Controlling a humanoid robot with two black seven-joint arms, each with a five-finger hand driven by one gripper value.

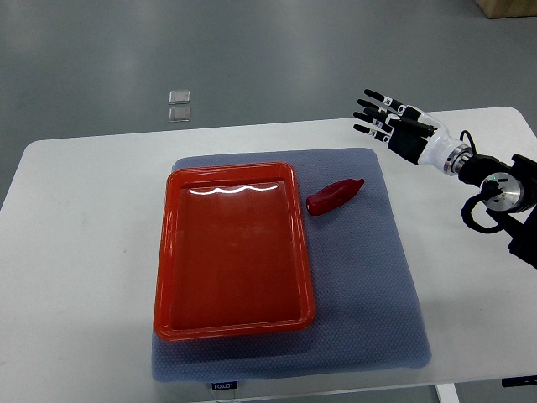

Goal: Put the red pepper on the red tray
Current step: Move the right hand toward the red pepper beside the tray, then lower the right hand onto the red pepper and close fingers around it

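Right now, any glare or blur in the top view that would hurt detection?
Top view: wavy white glare along the far inner edge of the red tray; red pepper sharp with only a soft shadow; right robot hand in focus; lighting even.

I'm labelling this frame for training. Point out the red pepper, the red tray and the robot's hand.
red pepper (334, 196), top view, middle of its body.
red tray (164, 252), top view, left rim.
right hand (394, 123), top view, middle of the hand.
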